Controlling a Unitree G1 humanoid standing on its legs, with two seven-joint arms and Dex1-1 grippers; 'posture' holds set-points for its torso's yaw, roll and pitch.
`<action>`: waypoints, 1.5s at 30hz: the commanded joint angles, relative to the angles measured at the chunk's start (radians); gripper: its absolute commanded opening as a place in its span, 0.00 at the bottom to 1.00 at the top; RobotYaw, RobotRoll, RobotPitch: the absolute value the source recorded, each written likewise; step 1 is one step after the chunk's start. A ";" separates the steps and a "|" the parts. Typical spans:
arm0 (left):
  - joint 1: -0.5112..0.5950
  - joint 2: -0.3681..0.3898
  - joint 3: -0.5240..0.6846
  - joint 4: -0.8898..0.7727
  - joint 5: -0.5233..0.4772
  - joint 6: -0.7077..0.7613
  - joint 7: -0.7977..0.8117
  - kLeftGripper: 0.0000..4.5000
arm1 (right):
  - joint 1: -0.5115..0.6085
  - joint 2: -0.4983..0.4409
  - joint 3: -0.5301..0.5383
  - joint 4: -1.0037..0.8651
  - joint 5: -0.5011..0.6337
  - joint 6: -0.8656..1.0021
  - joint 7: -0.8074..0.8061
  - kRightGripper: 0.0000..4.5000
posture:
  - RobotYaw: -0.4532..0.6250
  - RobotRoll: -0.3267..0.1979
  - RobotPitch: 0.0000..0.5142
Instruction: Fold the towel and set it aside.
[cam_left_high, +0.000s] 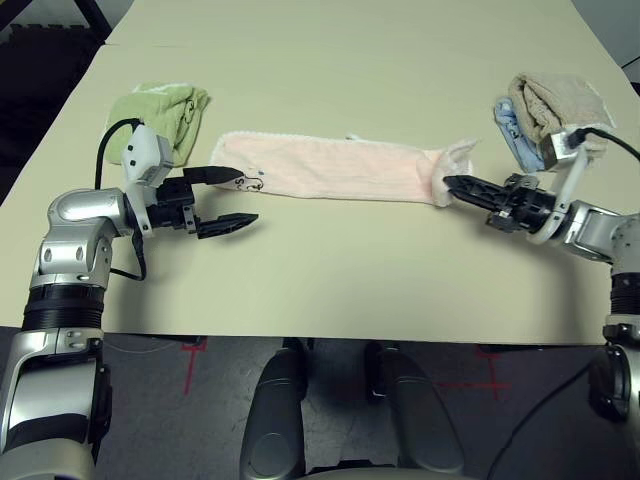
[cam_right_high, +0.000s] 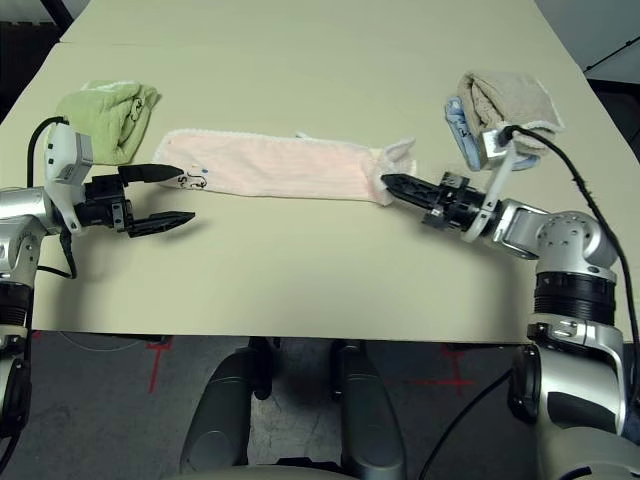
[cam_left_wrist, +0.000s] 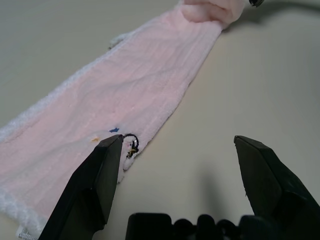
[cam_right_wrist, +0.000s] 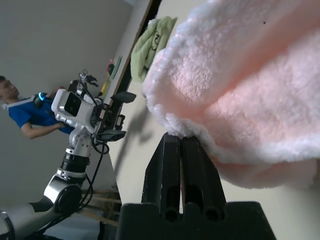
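The towel (cam_left_high: 340, 165), pale pink with white trim, lies as a long narrow strip across the middle of the table. A small dark motif (cam_left_wrist: 131, 145) marks its left near corner. My left gripper (cam_left_high: 245, 200) is open at that corner, one finger (cam_left_wrist: 102, 175) over the towel's edge, the other over bare table in front of it. My right gripper (cam_left_high: 448, 182) is shut on the towel's right end (cam_right_wrist: 250, 100), which is bunched and slightly raised at the fingertips.
A crumpled light green towel (cam_left_high: 165, 115) lies at the back left, just behind my left arm. A beige towel (cam_left_high: 550, 105) with a blue one (cam_left_high: 510, 130) sits at the back right. Bare table (cam_left_high: 350, 270) stretches in front of the pink strip. A person (cam_right_wrist: 20, 110) shows beyond the table.
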 joint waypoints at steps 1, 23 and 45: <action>0.026 0.006 -0.004 -0.030 -0.003 0.001 -0.001 1.00 | -0.010 0.004 0.041 -0.035 -0.033 -0.063 0.009 0.01 | 0.38 0.62 0.44; 0.065 0.007 0.006 -0.074 -0.013 0.018 0.027 1.00 | -0.200 0.055 0.396 0.093 -0.397 -0.384 0.092 0.01 | 0.40 0.62 0.44; 0.083 0.007 0.010 -0.099 -0.022 0.027 0.055 1.00 | -0.297 0.125 0.487 0.238 -0.587 -0.584 0.226 0.01 | 0.41 0.62 0.43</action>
